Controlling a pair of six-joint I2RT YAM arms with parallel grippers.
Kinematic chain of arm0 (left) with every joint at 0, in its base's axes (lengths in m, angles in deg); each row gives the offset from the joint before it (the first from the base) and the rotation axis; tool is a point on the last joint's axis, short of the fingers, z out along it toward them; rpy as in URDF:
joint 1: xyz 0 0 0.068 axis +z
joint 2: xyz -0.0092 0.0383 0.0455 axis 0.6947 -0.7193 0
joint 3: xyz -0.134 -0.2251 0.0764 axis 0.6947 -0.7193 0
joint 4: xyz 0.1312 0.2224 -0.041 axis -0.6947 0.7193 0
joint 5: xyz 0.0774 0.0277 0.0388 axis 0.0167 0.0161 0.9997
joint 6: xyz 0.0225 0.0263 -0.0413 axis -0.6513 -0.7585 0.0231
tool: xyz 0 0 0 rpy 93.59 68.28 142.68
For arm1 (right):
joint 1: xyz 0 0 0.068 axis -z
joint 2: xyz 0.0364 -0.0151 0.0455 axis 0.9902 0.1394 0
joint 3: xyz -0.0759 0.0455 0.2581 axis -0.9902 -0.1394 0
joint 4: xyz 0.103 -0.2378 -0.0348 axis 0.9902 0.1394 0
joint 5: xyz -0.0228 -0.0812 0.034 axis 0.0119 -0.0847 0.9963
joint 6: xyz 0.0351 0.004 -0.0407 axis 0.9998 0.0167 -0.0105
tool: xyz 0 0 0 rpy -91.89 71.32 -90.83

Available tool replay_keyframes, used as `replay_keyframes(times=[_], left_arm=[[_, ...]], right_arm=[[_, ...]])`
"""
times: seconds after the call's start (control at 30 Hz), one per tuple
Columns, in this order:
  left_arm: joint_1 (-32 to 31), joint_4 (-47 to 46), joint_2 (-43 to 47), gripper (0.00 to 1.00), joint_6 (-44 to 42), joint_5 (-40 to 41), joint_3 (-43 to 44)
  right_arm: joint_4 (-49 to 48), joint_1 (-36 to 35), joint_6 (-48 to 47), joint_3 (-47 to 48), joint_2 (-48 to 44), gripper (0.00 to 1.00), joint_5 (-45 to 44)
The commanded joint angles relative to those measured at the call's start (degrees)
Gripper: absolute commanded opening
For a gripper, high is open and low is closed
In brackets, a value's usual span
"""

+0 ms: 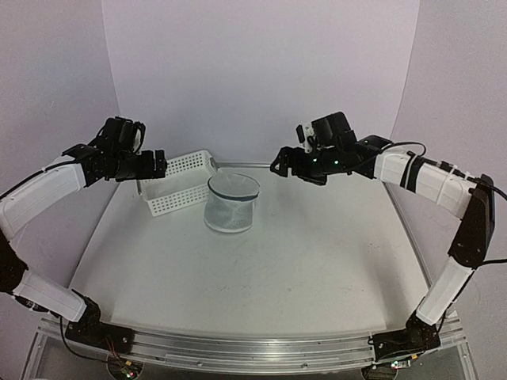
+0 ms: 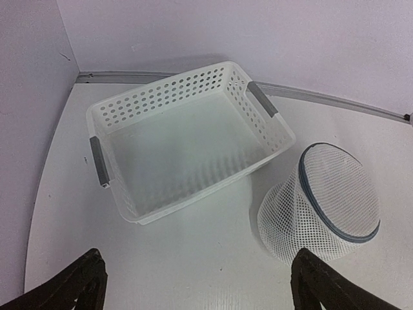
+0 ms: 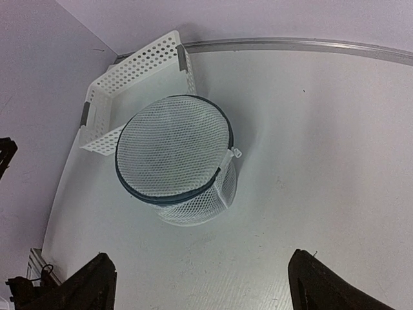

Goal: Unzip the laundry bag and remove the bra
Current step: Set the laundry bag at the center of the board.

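Standing upright toward the far edge of the counter (image 1: 317, 261), left of centre, the white mesh laundry bag (image 1: 231, 203) sits just beside the perforated white basket (image 1: 178, 184), with its dark-rimmed lid on top. The left fingers (image 2: 80, 284) and right fingers (image 3: 93, 284) are both spread wide and hold nothing. Both are raised clear of the counter, one on each side of the bag.
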Motion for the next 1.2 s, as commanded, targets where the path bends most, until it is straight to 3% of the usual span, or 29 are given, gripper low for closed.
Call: replay_keyframes(times=[0.0,0.53,0.73,1.17], left_arm=[[0.28,-0.71,1.85,1.00,1.08,-3.49,-0.80],[0.30,-0.28,3.82,1.00,5.46,-9.98,-2.97],[0.27,-0.30,3.17,0.99,8.41,-13.77,-3.60],[0.27,-0.20,5.53,0.99,9.13,-13.72,-4.67]], right_arm=[[-2.90,-0.39,1.36,7.06,4.52,0.94,0.09],[-3.55,-0.30,9.74,18.36,21.13,0.86,2.12],[-3.69,0.84,8.90,23.71,26.04,0.82,0.52],[-3.96,4.84,6.29,35.76,39.59,0.77,14.99]])
